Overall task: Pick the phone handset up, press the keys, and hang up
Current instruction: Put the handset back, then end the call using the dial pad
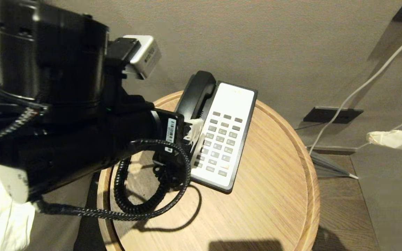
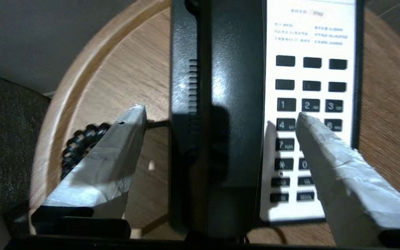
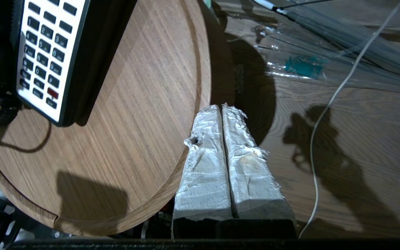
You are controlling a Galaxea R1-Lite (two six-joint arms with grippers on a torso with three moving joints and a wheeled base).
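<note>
Left claw (image 2: pixel 221 119) hangs spread wide, fingers (image 2: pixel 116 149) either side of the phone handset (image 2: pixel 231 86), gripping nothing. Handset's down in its cradle on the phone base (image 1: pixel 230 104), atop the round wooden table (image 1: pixel 274 195). Right claw (image 3: pixel 222 111): pressed together, off the table's edge.

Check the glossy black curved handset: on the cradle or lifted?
On the cradle. The glossy black curved handset lies along the black-and-white phone base; the left hand straddles it, fingers open, not gripping.
</note>
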